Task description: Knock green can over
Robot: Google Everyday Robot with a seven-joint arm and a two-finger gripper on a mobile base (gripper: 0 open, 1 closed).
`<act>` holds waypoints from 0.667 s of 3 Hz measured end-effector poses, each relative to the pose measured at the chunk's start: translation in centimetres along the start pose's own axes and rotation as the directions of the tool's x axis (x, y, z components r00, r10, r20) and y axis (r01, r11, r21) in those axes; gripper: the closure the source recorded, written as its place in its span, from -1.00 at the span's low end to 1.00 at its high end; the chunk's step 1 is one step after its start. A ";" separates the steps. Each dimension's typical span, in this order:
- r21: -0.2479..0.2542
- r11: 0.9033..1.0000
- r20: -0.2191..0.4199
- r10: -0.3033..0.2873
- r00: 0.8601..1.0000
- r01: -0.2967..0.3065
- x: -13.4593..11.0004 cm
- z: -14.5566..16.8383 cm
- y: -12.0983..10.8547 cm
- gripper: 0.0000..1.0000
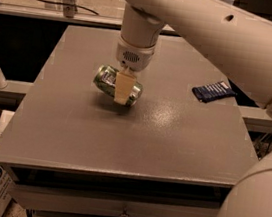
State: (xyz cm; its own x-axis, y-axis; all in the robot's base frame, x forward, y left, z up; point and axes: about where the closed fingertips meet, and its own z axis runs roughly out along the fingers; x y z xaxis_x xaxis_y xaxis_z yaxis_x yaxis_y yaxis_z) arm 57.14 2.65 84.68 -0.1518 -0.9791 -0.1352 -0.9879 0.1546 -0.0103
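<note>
Left of the bench's centre, toward its far edge, my gripper clamps the can. One finger crosses its front and the other is hidden behind. The can lies sideways right under my wrist, its long axis roughly along the far edge, right end dipping. Whether it touches the top, I cannot tell.

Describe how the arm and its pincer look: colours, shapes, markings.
The arm is a thick, smooth cream-white tube with small dark round holes along it. Its wrist is a white cylinder with a dotted grille. The pincer, over the table at the green can, shows a flat pale tan finger.
</note>
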 end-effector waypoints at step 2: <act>-0.038 0.999 -0.047 0.006 0.999 -0.008 0.6 1.6 0.0 -0.28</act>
State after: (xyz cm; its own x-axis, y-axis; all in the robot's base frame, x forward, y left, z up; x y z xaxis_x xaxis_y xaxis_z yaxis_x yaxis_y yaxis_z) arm 57.10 2.27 82.99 -0.1589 -0.9833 -0.0885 -0.9872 0.1570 0.0285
